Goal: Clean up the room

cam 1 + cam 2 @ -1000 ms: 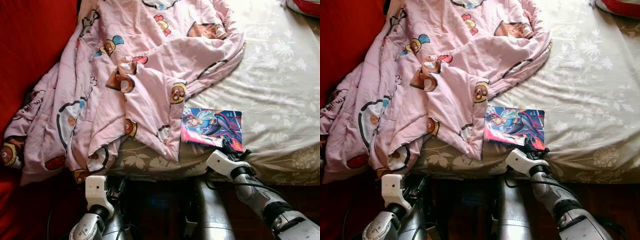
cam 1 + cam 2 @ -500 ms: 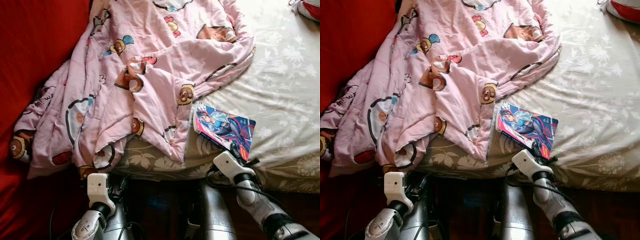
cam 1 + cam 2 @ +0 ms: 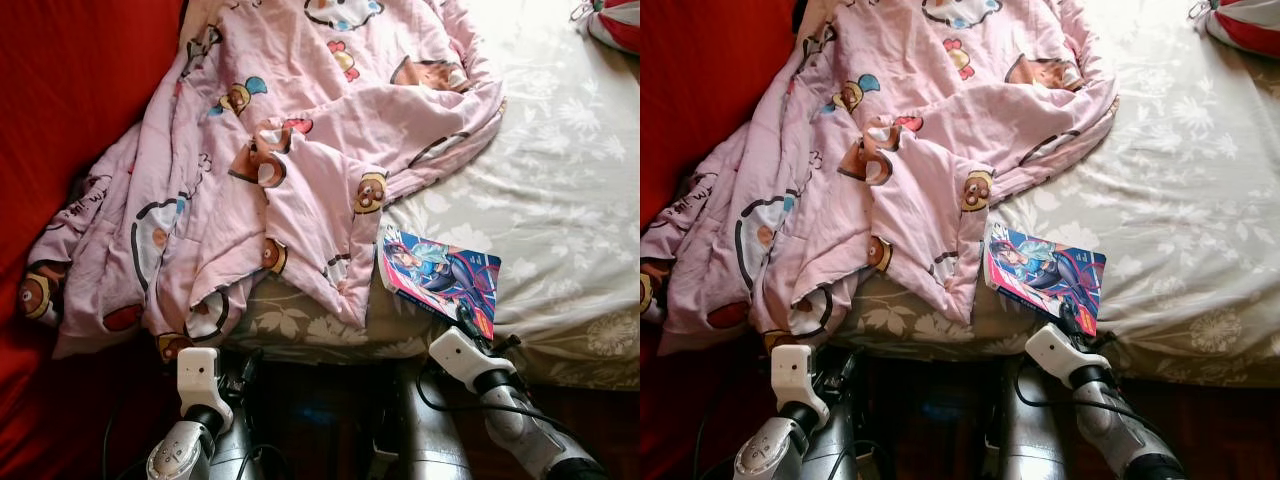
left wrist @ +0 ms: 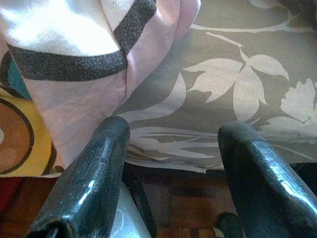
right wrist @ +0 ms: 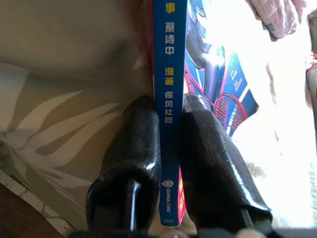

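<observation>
I saw the comic book point(image 3: 438, 281) near the bed point(image 3: 560, 200) edge beside the pink blanket point(image 3: 300, 150), its blue spine clenched in the right gripper point(image 5: 171, 148) jaws per the wrist view, less tilted than a half-second before, while the left gripper point(image 4: 173, 148) hung released.

blanket point(image 3: 300, 130): pink, cartoon bear prints in brown, yellow, blue, red
bed sheet point(image 3: 560, 180): beige-olive, white leaf and flower pattern
comic book point(image 3: 440, 280): blue, pink, red cover; blue spine, yellow characters
left wall point(image 3: 70, 90): red
drawstring bag, far right: red and white
gripper fingers point(image 5: 138, 163): glossy black
</observation>
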`<state>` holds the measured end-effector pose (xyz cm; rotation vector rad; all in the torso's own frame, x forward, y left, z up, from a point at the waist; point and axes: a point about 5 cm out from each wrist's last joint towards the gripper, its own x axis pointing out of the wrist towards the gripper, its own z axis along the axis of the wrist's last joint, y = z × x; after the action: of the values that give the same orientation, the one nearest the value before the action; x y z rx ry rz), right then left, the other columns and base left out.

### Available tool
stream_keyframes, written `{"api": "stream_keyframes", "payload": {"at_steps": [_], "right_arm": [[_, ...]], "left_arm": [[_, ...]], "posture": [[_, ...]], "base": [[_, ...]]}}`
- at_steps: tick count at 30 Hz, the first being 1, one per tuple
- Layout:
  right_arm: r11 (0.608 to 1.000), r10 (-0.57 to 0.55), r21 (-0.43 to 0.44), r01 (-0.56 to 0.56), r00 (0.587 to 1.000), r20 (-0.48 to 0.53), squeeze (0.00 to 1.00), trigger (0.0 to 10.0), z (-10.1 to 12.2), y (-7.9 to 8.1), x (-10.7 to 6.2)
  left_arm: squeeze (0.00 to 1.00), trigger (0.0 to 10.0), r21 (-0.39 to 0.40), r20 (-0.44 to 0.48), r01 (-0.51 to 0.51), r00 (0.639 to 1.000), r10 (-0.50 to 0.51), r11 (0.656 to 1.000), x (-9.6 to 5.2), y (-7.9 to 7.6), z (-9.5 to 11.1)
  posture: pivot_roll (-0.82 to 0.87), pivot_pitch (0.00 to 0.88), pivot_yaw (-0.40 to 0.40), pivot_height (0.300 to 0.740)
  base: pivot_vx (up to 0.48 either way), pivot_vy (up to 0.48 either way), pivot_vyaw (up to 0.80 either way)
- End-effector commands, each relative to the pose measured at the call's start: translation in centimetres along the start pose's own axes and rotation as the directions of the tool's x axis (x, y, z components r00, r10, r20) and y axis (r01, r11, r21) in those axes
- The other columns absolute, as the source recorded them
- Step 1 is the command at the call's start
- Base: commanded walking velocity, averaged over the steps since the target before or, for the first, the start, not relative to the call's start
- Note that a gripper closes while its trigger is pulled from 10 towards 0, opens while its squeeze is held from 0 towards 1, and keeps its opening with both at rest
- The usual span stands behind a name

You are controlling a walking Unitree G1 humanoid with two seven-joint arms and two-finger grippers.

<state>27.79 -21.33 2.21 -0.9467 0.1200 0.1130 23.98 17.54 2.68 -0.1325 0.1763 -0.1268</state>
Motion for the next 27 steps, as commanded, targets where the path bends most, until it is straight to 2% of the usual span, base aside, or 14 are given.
{"api": "stream_keyframes", "payload": {"at_steps": [1,2,7,10,12,13,14,15,16,21,27], "right_arm": [[0.995,0.072,0.069,-0.067,0.995,-0.07,0.0,0.0,-1.4,1.6,-1.7],[0.988,0.068,0.141,-0.056,0.994,-0.08,0.0,0.0,-1.3,1.5,-1.8],[0.979,0.094,0.183,-0.086,0.995,-0.037,0.0,0.0,-0.4,1.6,-2.7],[0.978,0.131,0.164,-0.125,0.991,-0.024,0.0,0.0,-0.3,2.1,-3.2],[0.977,0.133,0.172,-0.122,0.99,-0.052,0.0,0.0,-0.9,2.3,-3.6],[0.972,0.124,0.212,-0.099,0.986,-0.11,0.0,0.0,-1.5,2.4,-3.7],[0.965,0.126,0.249,-0.084,0.979,-0.159,0.0,2.9,-2.0,2.4,-3.8],[0.962,0.129,0.259,-0.081,0.977,-0.172,0.0,2.9,-2.1,2.4,-3.8],[0.965,0.144,0.244,-0.092,0.969,-0.203,0.0,10.0,-2.4,2.4,-3.8],[0.979,0.194,0.103,-0.174,0.954,-0.231,0.0,10.0,-2.9,2.6,-3.2],[0.983,0.181,0.056,-0.173,0.955,-0.235,0.0,10.0,-2.6,1.7,-2.0]], "left_arm": [[0.0,10.0,-0.021,-0.037,-0.023,0.999,0.022,1.0,-0.7,0.3,-1.2],[0.0,10.0,-0.02,-0.037,-0.023,0.999,0.023,1.0,-0.7,0.3,-1.2],[0.0,10.0,-0.018,-0.036,-0.023,0.999,0.022,1.0,-0.6,0.3,-1.2],[0.0,10.0,-0.018,-0.034,-0.022,0.999,0.022,1.0,-0.5,0.3,-1.2],[0.0,10.0,-0.019,-0.034,-0.022,0.999,0.021,1.0,-0.5,0.3,-1.2],[0.0,10.0,-0.02,-0.035,-0.021,0.999,0.02,1.0,-0.5,0.2,-1.2],[0.0,10.0,-0.021,-0.035,-0.02,0.999,0.019,1.0,-0.4,0.2,-1.3],[0.0,10.0,-0.021,-0.034,-0.02,0.999,0.019,1.0,-0.4,0.2,-1.3],[0.0,10.0,-0.023,-0.034,-0.019,0.999,0.019,1.0,-0.4,0.2,-1.3],[0.0,10.0,-0.026,-0.036,-0.02,0.999,0.019,0.999,-0.5,0.1,-1.4],[0.0,10.0,-0.027,-0.039,-0.025,0.999,0.024,0.999,-0.5,0.2,-1.6]], "posture": [[0.05,0.292,-0.049,0.583],[0.05,0.289,-0.049,0.583],[0.04,0.282,-0.048,0.583],[0.04,0.278,-0.047,0.583],[0.03,0.27,-0.048,0.583],[0.03,0.268,-0.048,0.583],[0.03,0.268,-0.048,0.583],[0.03,0.267,-0.049,0.583],[0.03,0.266,-0.049,0.583],[0.04,0.27,-0.052,0.583],[0.04,0.273,-0.052,0.583]], "base": [[0.0,0.0,0.0],[0.0,0.0,0.0],[0.0,0.0,0.0],[0.0,0.0,0.0],[0.0,0.0,0.0],[0.0,0.0,0.0],[0.0,0.0,0.0],[0.0,0.0,0.0],[0.0,0.0,0.0],[0.0,0.0,0.0],[0.0,0.0,0.0]]}}
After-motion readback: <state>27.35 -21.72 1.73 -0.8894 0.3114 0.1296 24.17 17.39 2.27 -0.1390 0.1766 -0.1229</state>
